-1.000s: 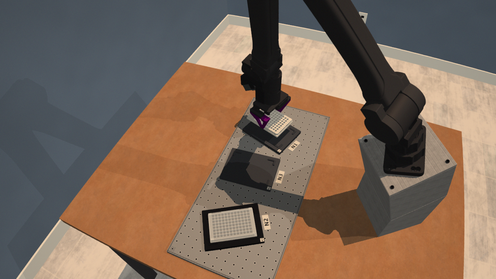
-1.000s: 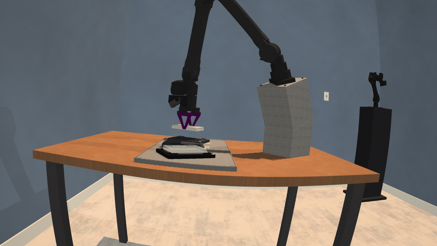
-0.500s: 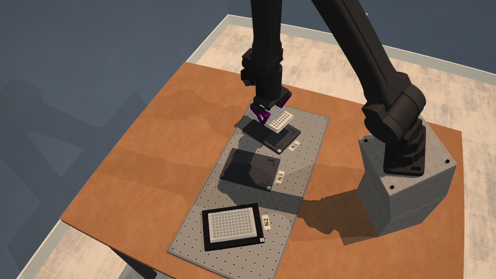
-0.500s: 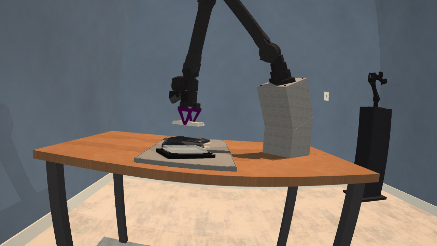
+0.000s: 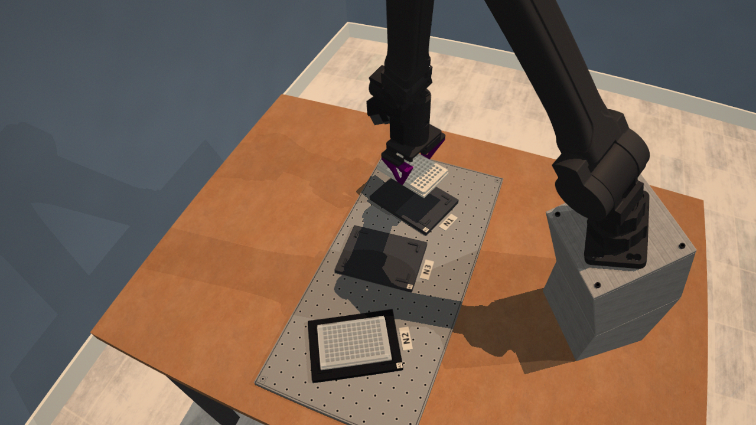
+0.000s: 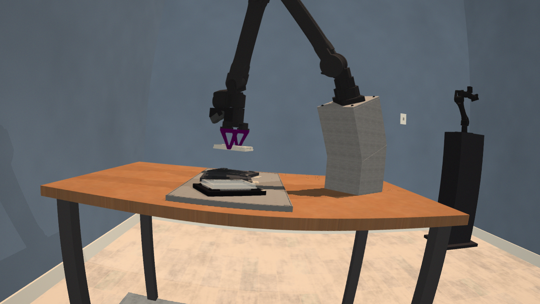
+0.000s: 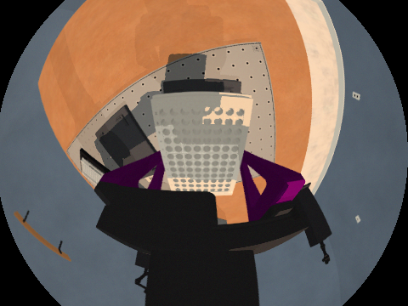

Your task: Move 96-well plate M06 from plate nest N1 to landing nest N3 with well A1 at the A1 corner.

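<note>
My gripper (image 5: 414,161) with purple fingers is shut on the white 96-well plate M06 (image 5: 427,176) across its width. It holds the plate level, well above the black nest N1 (image 5: 413,203), which stands empty. The side view shows the plate (image 6: 233,147) hanging high over the deck under the gripper (image 6: 233,140). In the wrist view the plate (image 7: 199,144) sits between the purple fingers. The dark nest N3 (image 5: 381,257) in the middle of the deck is empty. Plate M09 (image 5: 355,342) lies flat in nest N2 at the near end.
The nests sit on a grey perforated deck (image 5: 391,285) on an orange table. Labels N1 (image 5: 448,221), N3 (image 5: 427,269) and N2 (image 5: 406,338) lie to the right of the nests. The arm's grey pedestal (image 5: 618,280) stands at the right.
</note>
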